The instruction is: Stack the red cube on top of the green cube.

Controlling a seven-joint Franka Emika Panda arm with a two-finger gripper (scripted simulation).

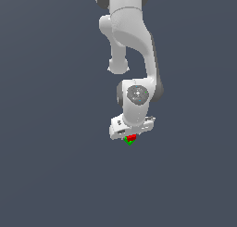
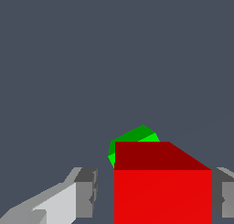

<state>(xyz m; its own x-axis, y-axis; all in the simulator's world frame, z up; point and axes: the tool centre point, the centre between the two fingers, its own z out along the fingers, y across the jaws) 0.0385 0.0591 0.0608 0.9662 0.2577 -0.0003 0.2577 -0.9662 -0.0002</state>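
The claw (image 1: pixel 131 137) seems parted around the red cube (image 2: pixel 162 195) (gap beside one finger), resting over the green cube (image 2: pixel 135 137) beneath, probably stacked.

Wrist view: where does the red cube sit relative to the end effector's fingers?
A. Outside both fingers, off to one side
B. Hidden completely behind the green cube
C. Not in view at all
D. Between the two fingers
D: the red cube fills the space between the two fingers of the end effector, with the green cube partly visible beyond it.
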